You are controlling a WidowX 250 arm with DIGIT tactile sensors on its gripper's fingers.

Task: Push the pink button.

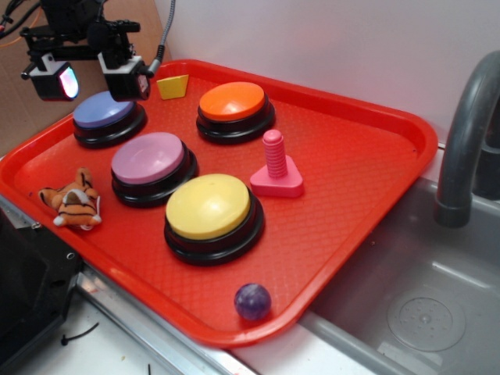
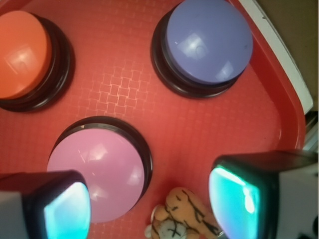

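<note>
Tool [image 1: 90, 80] hangs at the upper left of the exterior frame, its two fingers spread apart with nothing between them, above the bluish-purple button [image 1: 108, 116]. Below lies the red tray [image 1: 367, 180]. On it, the yellow button [image 1: 211, 213] sits nearest the front edge. Left of centre, the pink button [image 1: 150, 165] stands dome-up; being round, it shows no long axis. Right of it stands the pink peg [image 1: 275, 166], upright. A toy tiger [image 1: 74, 199] lies at the left edge.

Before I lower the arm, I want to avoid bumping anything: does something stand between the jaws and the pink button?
Nothing visible does. The gripper hangs open above the purple button; the pink button lies uncovered nearby, the tiger toy off beside it.
</note>
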